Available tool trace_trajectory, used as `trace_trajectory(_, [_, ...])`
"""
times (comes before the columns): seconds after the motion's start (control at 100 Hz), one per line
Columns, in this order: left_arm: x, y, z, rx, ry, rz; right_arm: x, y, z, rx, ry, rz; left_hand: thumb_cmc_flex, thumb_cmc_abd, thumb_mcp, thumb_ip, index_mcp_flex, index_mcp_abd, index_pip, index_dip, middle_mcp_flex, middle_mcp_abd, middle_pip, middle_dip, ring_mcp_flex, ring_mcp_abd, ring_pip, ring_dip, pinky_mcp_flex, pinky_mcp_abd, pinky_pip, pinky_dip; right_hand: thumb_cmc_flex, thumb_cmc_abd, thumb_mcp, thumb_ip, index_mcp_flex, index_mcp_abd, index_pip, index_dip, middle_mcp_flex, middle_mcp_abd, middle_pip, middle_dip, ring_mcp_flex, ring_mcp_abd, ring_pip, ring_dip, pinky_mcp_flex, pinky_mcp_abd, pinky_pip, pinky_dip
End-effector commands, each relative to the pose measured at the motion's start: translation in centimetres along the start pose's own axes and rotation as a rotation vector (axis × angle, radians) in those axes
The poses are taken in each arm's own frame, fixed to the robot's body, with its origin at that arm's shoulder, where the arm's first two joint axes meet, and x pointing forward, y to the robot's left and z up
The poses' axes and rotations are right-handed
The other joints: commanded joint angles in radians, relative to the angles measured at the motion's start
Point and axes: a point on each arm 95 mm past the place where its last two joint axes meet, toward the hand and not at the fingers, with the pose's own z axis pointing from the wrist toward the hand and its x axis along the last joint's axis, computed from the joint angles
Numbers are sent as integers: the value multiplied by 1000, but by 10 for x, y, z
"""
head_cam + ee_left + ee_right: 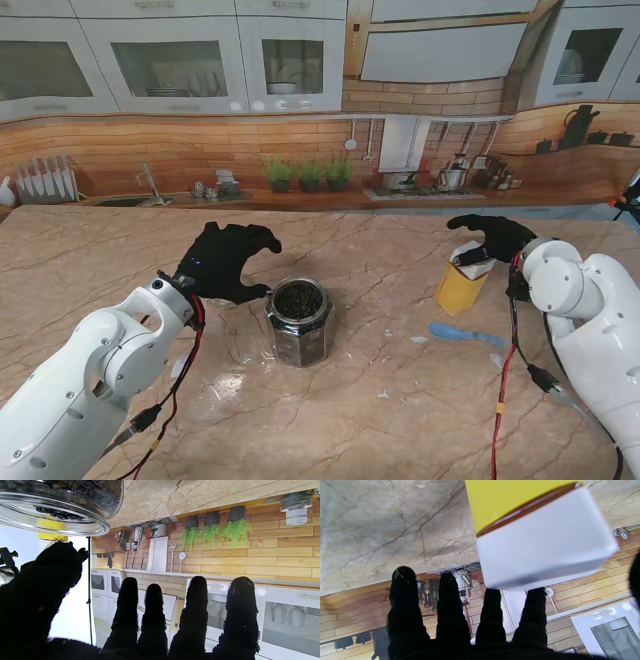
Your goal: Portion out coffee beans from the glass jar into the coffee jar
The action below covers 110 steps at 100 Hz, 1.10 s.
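Hovering spread-fingered beside the open glass jar (298,322), left hand (226,262) empty, presumably to steady it; right hand (493,238) splayed over the coffee jar (461,284), gripping nothing, lid apparently on.

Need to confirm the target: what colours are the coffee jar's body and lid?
Yellow body, white lid, thin brown band between them on the coffee jar; clearest in the right wrist view.

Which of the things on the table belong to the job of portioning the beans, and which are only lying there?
For the job:
- glass jar holding coffee beans
- yellow coffee jar with a white lid
- left hand, open
- right hand, open over the lid

Lying about:
- blue utensil
- small white scraps
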Motion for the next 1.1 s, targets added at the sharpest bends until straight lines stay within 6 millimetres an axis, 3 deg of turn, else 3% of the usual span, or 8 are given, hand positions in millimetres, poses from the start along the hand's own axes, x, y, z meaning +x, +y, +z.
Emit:
trace_trajectory(0.0, [0, 3, 0, -7, -1, -2, 6, 7, 5, -17, 12, 1, -24, 8, 0, 27, 0, 6, -5, 0, 7, -11, -45, 4, 8, 17, -3, -5, 2, 34, 9, 0, 28, -29, -9, -11, -4, -32, 9, 18, -32, -25, 20, 11, 18, 4, 11, 8, 15, 16, 12, 13])
trace_trajectory(0.22, [-3, 6, 0, -19, -3, 5, 9, 5, 18, 3, 3, -6, -22, 7, 1, 27, 3, 5, -2, 1, 9, -14, -45, 5, 10, 19, -3, -5, 7, 33, 12, 1, 82, -35, -21, -4, 12, -49, 35, 25, -22, -33, 63, 29, 60, -2, 37, 21, 64, 14, 33, 21])
trace_trajectory(0.36, [-4, 7, 0, -21, -7, 7, 10, -5, 22, 27, -18, 3, -23, 10, 0, 27, 2, 4, -4, 1, 9, -15, -45, 5, 9, 20, -3, -5, 9, 33, 12, 1, 152, -54, -34, 5, 31, -65, 63, 34, -3, -41, 115, 51, 165, -32, 99, 71, 171, -10, 87, 36])
trace_trajectory(0.51, [-5, 8, -1, -24, -8, 10, 8, -18, 21, 66, -38, 28, -22, 11, 1, 27, 3, 3, -4, 1, 11, -16, -45, 5, 11, 20, -2, -5, 11, 32, 13, 2, 175, -73, -28, 7, 42, -70, 79, 36, 9, -42, 152, 65, 236, -54, 145, 145, 251, -38, 128, 37])
trace_trajectory(0.66, [-4, 8, -1, -26, -6, 12, 7, -31, 18, 66, -40, 82, -22, 13, 0, 28, 5, 4, -3, 1, 11, -15, -45, 5, 12, 21, -2, -5, 10, 33, 12, 1, 212, -89, -26, 9, 49, -67, 102, 39, 13, -31, 193, 82, 292, -83, 196, 213, 355, -98, 169, 33])
trace_trajectory(0.77, [-2, 8, 0, -25, -3, 11, 6, -34, 15, 67, -34, 111, -20, 13, -2, 28, 3, 3, -3, 1, 10, -16, -45, 5, 12, 21, -2, -5, 12, 32, 13, 2, 259, -88, -33, 15, 56, -55, 133, 40, 32, -22, 227, 95, 349, -127, 237, 253, 414, -180, 176, 15])
trace_trajectory(0.88, [0, 8, 0, -25, 1, 10, 8, -37, 13, 60, -21, 136, -19, 12, -3, 29, 4, 6, -4, 1, 10, -14, -45, 5, 13, 20, -2, -5, 15, 31, 14, 2, 322, -73, -48, 27, 78, -35, 181, 44, 75, -12, 292, 123, 413, -171, 284, 290, 475, -271, 191, 1])
trace_trajectory(1.09, [2, 7, -1, -22, 7, 12, 12, -42, 10, 37, -12, 185, -20, 12, 0, 29, 4, 4, -4, 1, 11, -14, -45, 5, 16, 21, 0, -4, 20, 27, 17, 2, 484, -25, -43, 62, 197, 12, 285, 76, 204, -11, 416, 205, 527, -212, 351, 326, 568, -371, 216, -13])
